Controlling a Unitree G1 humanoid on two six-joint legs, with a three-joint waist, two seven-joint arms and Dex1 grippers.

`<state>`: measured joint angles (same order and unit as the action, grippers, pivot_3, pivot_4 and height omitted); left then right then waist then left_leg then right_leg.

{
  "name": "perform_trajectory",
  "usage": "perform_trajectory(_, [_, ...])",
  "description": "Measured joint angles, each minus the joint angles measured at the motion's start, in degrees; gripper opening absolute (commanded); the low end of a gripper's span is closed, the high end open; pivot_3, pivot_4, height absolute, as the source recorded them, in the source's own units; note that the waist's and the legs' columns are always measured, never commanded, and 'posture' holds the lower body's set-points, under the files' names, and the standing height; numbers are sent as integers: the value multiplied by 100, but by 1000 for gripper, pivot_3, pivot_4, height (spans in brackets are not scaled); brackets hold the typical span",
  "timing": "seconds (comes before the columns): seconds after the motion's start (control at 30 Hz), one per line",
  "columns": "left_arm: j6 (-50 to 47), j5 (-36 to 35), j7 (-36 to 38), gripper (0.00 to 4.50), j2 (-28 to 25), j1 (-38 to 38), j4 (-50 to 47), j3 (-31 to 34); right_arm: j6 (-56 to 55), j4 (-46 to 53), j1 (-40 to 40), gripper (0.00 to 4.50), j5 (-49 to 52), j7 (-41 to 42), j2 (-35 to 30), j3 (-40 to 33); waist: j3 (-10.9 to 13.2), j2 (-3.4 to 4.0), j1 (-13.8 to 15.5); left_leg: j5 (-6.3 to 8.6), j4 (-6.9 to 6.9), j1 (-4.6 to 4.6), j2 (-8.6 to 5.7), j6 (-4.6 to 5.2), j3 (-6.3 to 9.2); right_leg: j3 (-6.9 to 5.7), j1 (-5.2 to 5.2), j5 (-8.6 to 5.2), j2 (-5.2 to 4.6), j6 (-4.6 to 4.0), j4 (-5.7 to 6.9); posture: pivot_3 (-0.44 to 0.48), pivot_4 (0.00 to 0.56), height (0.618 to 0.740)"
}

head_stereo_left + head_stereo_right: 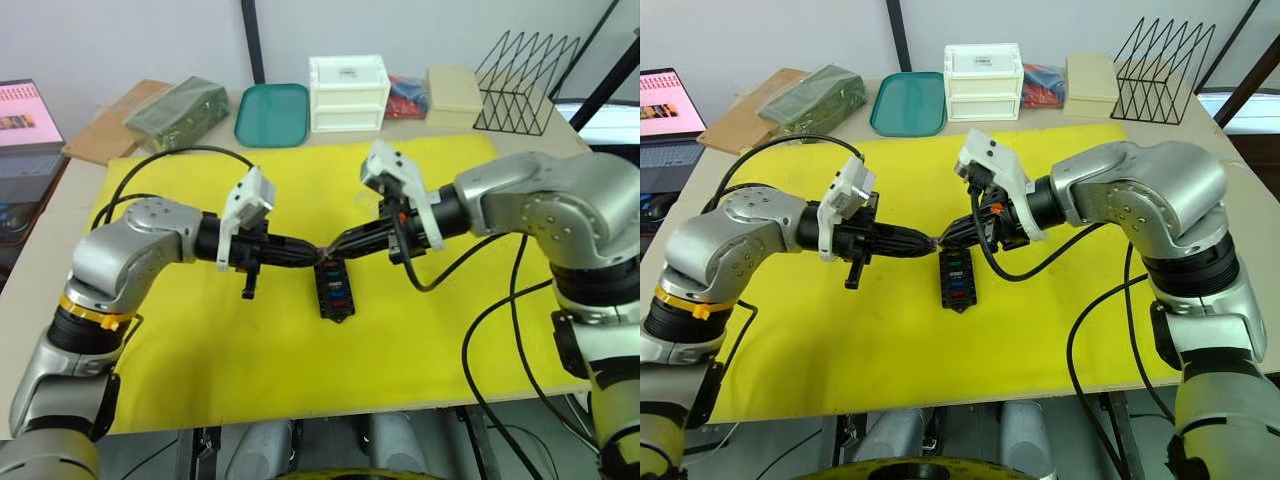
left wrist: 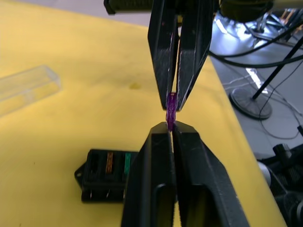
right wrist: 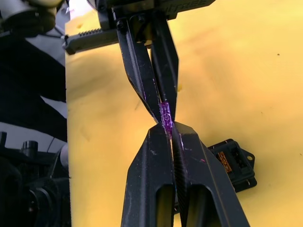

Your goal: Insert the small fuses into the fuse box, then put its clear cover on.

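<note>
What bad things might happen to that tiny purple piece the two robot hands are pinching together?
The purple fuse is pinched by just the fingertips of the left gripper and the right gripper, in the air above the fuse box. If one lets go badly, it may flick out and drop onto the yellow mat. If both pull or twist, the little fuse might bend. The clear cover lies close by and might get knocked.

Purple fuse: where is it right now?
The purple fuse is pinched between the tips of the left gripper and right gripper, in the air above the fuse box, mid-mat.
</note>
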<state>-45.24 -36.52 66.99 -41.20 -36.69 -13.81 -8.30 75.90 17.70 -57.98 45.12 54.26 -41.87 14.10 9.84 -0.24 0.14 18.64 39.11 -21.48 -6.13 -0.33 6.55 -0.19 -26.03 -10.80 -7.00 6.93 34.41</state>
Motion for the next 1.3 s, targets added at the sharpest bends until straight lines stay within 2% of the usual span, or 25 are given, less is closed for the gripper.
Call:
perform_trajectory(0.23, [516, 456, 49, 3407, -140, 653, 189, -8, -2497, -847, 450, 0, -1399, 972, -215, 627, 0, -1, -12, 0, 2, -1, 0, 0, -3, 0, -2, 0, 2, 0, 1, 0, 150, 740])
perform_trajectory(0.33, [773, 689, -14, 4399, -118, 701, 220, -29, -3506, -1326, 547, 0, -1928, 1372, -165, 825, 0, -1, -19, 0, 2, -1, 0, 0, -4, 0, -1, 0, 2, 0, 1, 0, 150, 740])
perform_trajectory(0.47, [1034, 980, -150, 4482, 111, 658, 362, -143, -4437, -1861, 578, 0, -2450, 1723, 37, 971, 0, -1, -46, -1, 2, -1, 0, -1, -1, 1, -1, 0, 2, 0, 1, 0, 150, 740])
perform_trajectory(0.6, [1254, 1241, -222, 4482, 267, 597, 446, -328, -4857, -2237, 577, 0, -2783, 1997, 225, 1052, 0, 0, -82, -1, 1, -1, 1, -2, -1, 1, -4, 0, 3, 0, 4, 0, 150, 740])
perform_trajectory(0.93, [1633, 1525, -291, 4482, 474, 628, 669, -422, -5064, -2828, 573, 0, -3213, 2250, 609, 1048, -1, 0, -86, -2, 1, -1, 1, -3, -1, 1, -8, 0, 3, 0, 7, 0, 150, 740])
perform_trajectory(1.3, [2204, 2010, -89, 4482, 701, 475, 1554, -636, -5134, -3029, 573, 0, -3484, 2261, 884, 1030, -1, 1, -88, -2, 3, -2, 0, -4, -2, 1, -10, 0, 3, 0, 12, 0, 150, 740])
